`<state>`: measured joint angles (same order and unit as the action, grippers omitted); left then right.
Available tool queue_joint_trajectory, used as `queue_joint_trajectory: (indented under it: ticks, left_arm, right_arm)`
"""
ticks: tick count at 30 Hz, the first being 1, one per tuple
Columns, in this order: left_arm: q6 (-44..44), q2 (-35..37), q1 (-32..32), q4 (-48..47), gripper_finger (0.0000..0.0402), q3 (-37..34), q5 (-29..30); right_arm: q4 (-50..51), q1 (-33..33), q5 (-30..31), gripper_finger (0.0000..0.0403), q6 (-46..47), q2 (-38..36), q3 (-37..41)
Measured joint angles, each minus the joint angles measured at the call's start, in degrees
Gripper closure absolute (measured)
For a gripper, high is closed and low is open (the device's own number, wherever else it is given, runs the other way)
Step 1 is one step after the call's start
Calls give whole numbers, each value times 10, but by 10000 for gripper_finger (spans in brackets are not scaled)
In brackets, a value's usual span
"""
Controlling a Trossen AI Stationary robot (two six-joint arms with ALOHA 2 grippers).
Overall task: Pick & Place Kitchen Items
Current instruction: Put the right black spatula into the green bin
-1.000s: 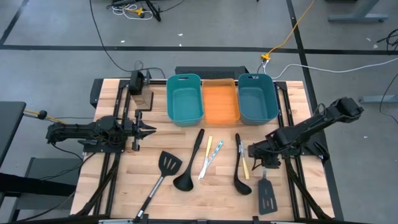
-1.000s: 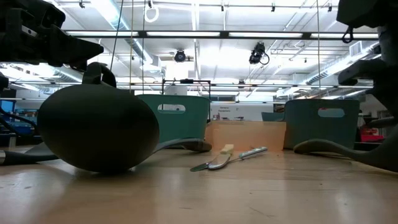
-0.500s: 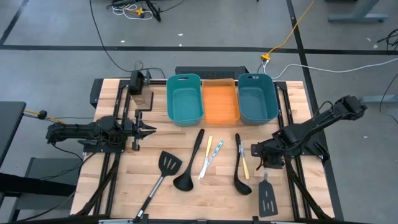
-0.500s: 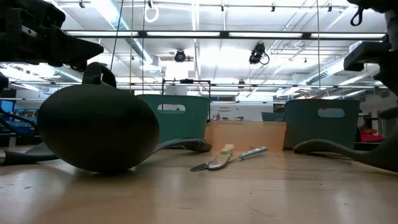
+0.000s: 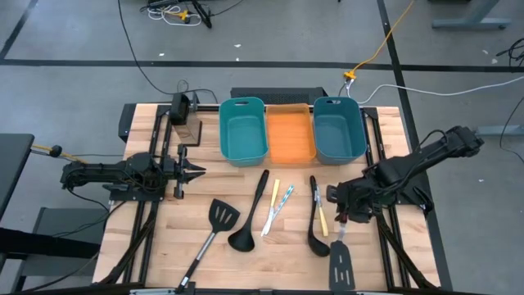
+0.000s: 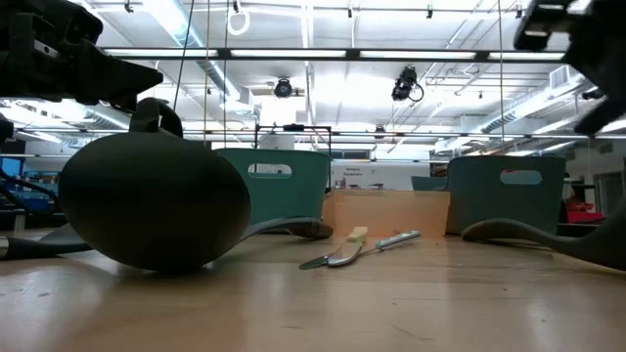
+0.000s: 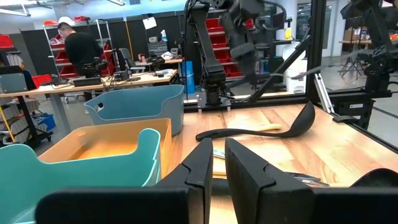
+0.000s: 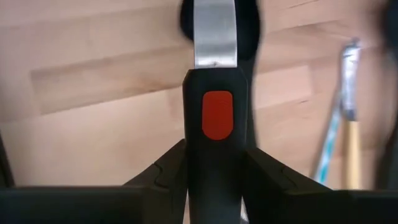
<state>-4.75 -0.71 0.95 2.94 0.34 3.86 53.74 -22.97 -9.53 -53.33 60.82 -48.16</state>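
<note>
Place: we found an industrial robotics lab.
Ceiling: we saw strip lights [image 6: 313, 54] at 12 o'clock.
Workbenches: a person [image 7: 78, 46] stood there at 10 o'clock.
Floor: grey concrete, loose cables [image 5: 176, 11].

Black spatula [image 5: 341, 264] lifted; other utensils [image 5: 270, 206] lie flat.

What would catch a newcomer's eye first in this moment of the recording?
The right tool is shut on a black spatula by its handle, its slotted head hanging at the table's front right edge. Behind it, two teal bins flank an orange bin at the table's back. The left tool waits at the left side, fingers slightly apart.
</note>
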Motion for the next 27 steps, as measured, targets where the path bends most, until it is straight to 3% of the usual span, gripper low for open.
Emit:
queue_joint_trajectory:
  ticks: [19, 27]
  left_arm:
    - [0, 0, 0, 0, 352, 0, 0]
    - [0, 0, 0, 0, 352, 0, 0]
  right_arm:
    - [-1, 61, 0, 282, 117, 12, -158]
    - [-4, 82, 45, 282, 193, 16, -171]
